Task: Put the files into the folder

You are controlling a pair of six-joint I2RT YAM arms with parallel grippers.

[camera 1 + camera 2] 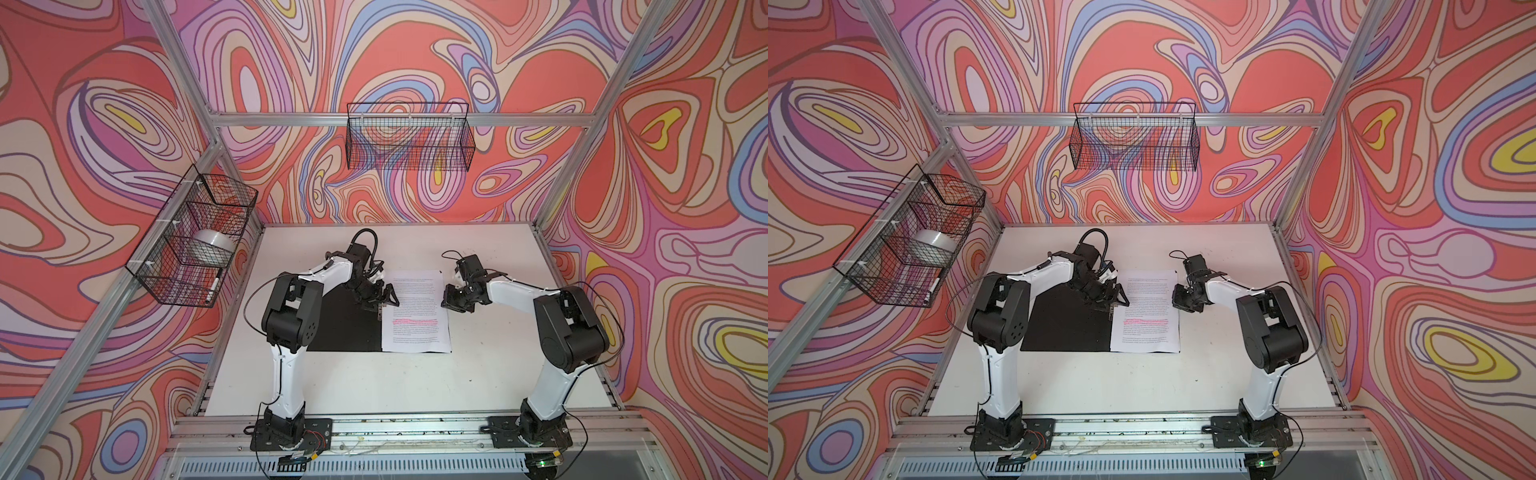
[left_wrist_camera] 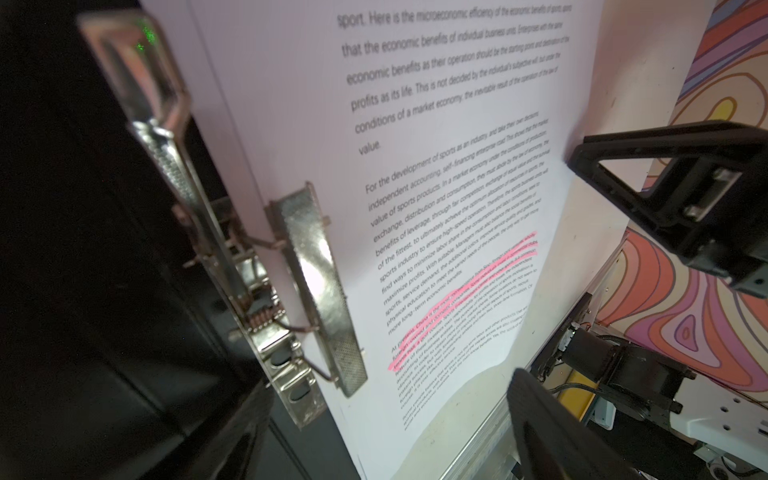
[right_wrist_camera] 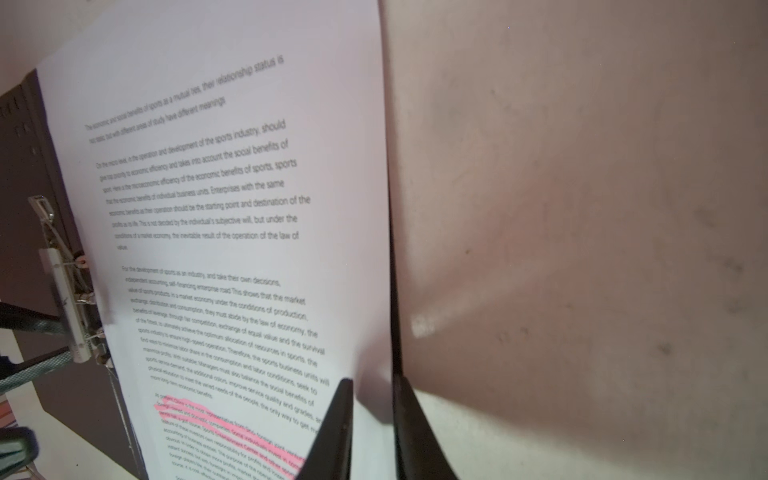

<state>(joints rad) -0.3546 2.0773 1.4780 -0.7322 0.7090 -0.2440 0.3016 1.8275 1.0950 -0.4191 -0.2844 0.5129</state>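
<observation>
White tabletop (image 1: 395, 386) holds folder (image 1: 345, 328) and files (image 1: 415, 307) – coral swirl-patterned walls (image 1: 83, 124) surround.

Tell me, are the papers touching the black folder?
Touching. In the right wrist view the files lie flat on the folder, and its black edge peeks out along their side.

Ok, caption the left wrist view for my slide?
Left gripper, jaws wide open, over the files beside the metal clip of the folder.

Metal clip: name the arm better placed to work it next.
Left, likely. Its open fingers hover beside the metal clip on the folder; the right gripper sits away at the files' far edge.
</observation>
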